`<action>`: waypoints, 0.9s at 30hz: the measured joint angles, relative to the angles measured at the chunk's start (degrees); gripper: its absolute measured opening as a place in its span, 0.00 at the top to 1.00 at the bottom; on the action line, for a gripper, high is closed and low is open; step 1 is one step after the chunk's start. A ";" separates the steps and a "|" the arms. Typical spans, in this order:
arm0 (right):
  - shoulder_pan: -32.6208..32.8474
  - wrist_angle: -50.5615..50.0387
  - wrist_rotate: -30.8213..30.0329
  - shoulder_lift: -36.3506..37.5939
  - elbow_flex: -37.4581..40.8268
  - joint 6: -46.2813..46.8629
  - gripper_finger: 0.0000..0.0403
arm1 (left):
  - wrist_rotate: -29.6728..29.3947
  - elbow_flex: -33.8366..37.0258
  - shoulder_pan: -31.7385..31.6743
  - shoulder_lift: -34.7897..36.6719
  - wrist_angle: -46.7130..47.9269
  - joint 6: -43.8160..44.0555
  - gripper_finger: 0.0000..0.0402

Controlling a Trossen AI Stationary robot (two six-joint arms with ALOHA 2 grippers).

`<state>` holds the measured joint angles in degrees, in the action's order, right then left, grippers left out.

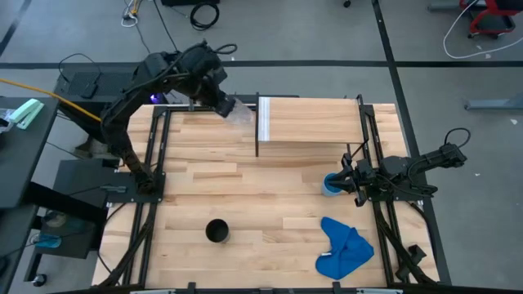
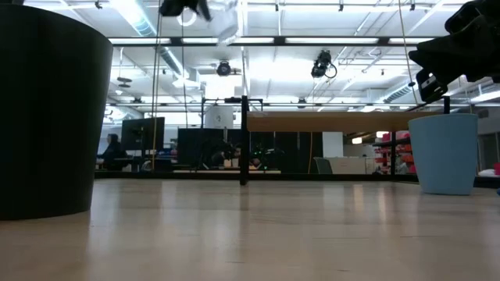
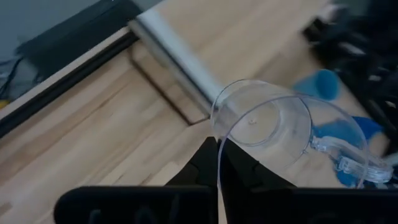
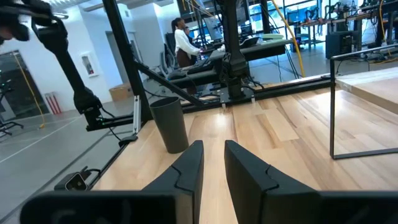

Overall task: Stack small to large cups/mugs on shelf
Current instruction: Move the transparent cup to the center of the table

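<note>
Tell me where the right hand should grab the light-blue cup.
Probably the rim wall, coming from straight above: the light-blue cup stands upright and open-topped on the table, with the right hand already beside it. A side grasp across its body looks workable too.

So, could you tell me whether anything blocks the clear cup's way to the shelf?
Nothing visible does: the left gripper holds the clear cup in the air beside the shelf, whose top looks bare.
</note>
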<state>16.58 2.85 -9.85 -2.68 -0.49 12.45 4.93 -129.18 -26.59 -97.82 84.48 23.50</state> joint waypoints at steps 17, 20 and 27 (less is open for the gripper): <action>-0.02 -0.02 0.00 -0.02 0.00 -0.01 0.82 | 2.43 0.15 16.27 -9.28 -12.96 3.46 0.98; -0.02 -0.02 0.00 -0.02 0.00 -0.02 0.82 | 2.38 0.15 17.29 -13.23 -13.57 2.90 0.98; -0.02 -0.03 0.00 -0.02 0.00 -0.02 0.82 | 2.38 0.19 19.11 -23.72 -17.97 2.83 0.98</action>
<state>16.56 2.83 -9.85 -2.70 -0.49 12.43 7.30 -128.99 -7.48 -121.54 66.51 26.33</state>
